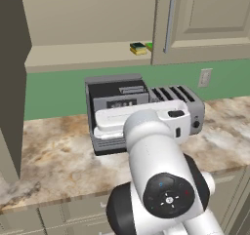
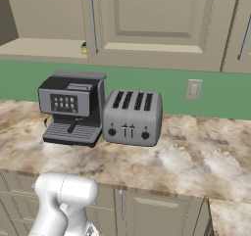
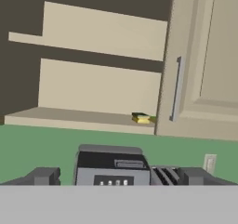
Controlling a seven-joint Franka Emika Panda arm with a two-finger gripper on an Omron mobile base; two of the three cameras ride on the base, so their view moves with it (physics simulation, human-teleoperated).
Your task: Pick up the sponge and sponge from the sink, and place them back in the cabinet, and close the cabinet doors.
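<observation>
The cabinet's (image 1: 73,53) left half stands open, showing its beige shelf. Two sponges lie on that shelf at its right end: a dark-topped sponge (image 1: 138,48) and, right behind it, a bright green-topped sponge (image 1: 149,46) partly hidden by the right cabinet door (image 1: 205,24). In the hand view the sponges (image 3: 142,118) sit beside that door's silver handle (image 3: 176,88). A sliver of sponge (image 2: 84,48) peeks past the door edge in the right base view. My gripper (image 3: 120,176) is open and empty, held below and well short of the shelf, its fingertips (image 3: 44,175) wide apart.
A black coffee machine (image 1: 117,97) and a silver toaster (image 1: 178,102) stand on the marble counter (image 1: 53,156) under the cabinet. The left cabinet door (image 1: 12,83) is swung out toward me. A wall outlet (image 2: 194,89) sits on the green backsplash.
</observation>
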